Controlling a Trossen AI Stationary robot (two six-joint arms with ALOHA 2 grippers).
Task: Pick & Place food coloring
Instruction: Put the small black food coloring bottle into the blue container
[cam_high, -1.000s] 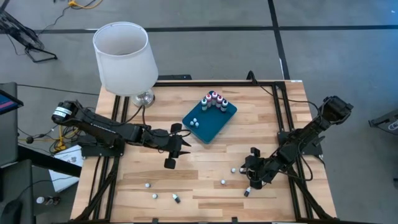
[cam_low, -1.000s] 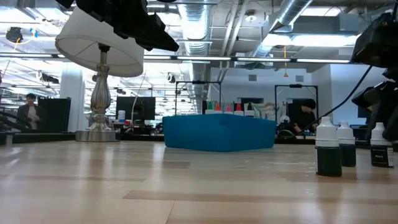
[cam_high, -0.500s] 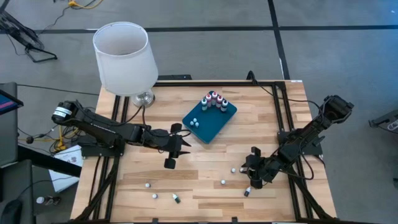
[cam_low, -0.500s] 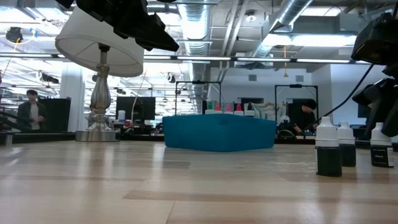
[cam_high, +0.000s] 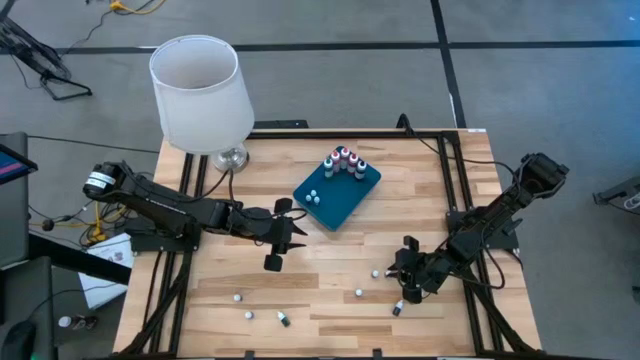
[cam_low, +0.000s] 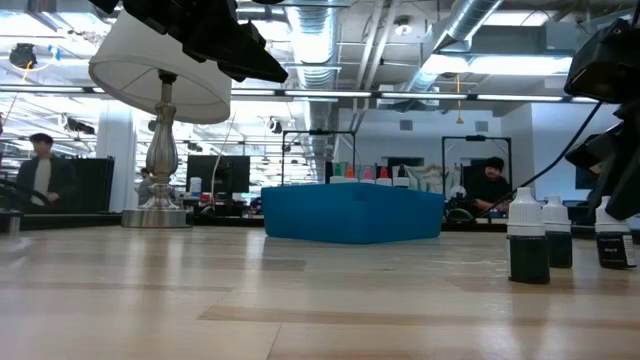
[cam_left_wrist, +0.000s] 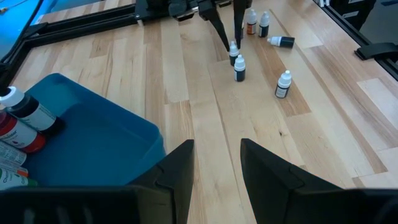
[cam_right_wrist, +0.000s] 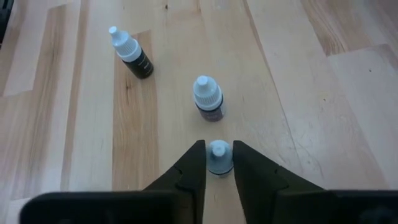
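Note:
The food coloring is a set of tiny bottles. Some stand in the teal tray (cam_high: 337, 190) at its far corner (cam_high: 345, 161); several more are scattered on the near part of the table (cam_high: 358, 293). My right gripper (cam_right_wrist: 218, 163), at the near right (cam_high: 403, 282), is shut on one white-capped bottle (cam_right_wrist: 218, 154). Two other loose bottles (cam_right_wrist: 208, 98) (cam_right_wrist: 130, 53) stand just to the left of it. My left gripper (cam_left_wrist: 217, 168) hangs open above the table at the tray's near-left side (cam_high: 285, 235), touching nothing. My right gripper pinches the bottle's white cap (cam_right_wrist: 218, 149) between its two fingers (cam_right_wrist: 194, 163), one on each side. The fingers slant down from the table's right side. The bottle's body is hidden below the cap; in the low view the bottle (cam_low: 612, 243) has its base on the table, slightly tilted.
A table lamp with a white shade (cam_high: 200, 92) stands at the far left corner. A black frame (cam_high: 455, 190) runs along the table's edges. One loose bottle (cam_high: 396, 308) lies just nearer than my right gripper. Bare wood lies between the tray and the scattered bottles.
Both arms have kept their places. In the low view the rightmost bottle, at my right gripper, has shifted a little and now leans slightly, where it stood upright before.

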